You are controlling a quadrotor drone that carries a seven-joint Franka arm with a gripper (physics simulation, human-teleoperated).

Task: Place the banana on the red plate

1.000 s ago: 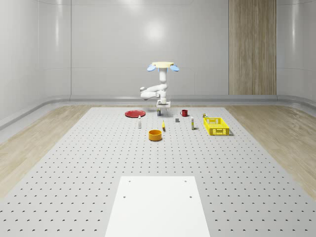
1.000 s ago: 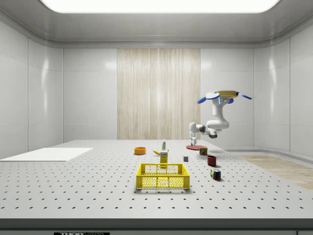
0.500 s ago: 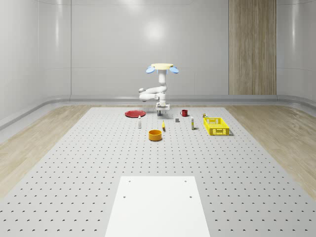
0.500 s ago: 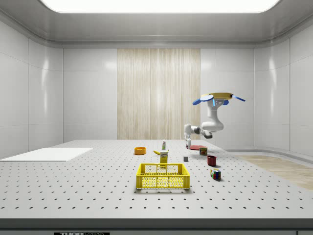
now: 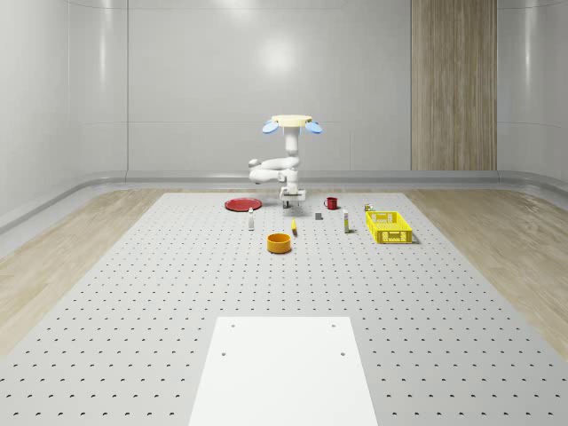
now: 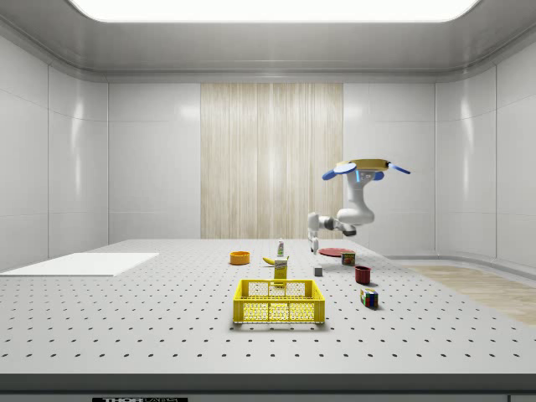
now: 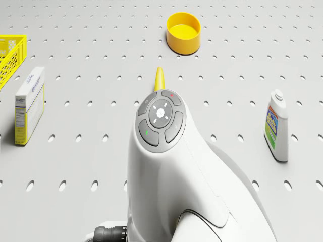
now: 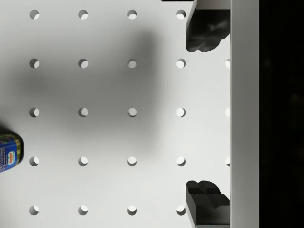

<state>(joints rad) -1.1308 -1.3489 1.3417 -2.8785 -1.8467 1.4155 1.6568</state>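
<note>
Two fingers (image 8: 205,35) seemingly short of banana (image 7: 160,79)

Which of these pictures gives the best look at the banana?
The drone view: the banana pokes out beyond the arm's wrist, near the yellow bowl. In the whole-scene view it is a tiny sliver; in the side view, a small yellow shape behind the crate.

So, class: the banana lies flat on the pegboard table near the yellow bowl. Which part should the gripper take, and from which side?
Probably the middle of the banana, from straight above. It lies flat on the table, long and thin, so its narrow width fits between the open fingers if they straddle it crosswise. The gripper hangs over bare table and the drone hovers behind it.
</note>
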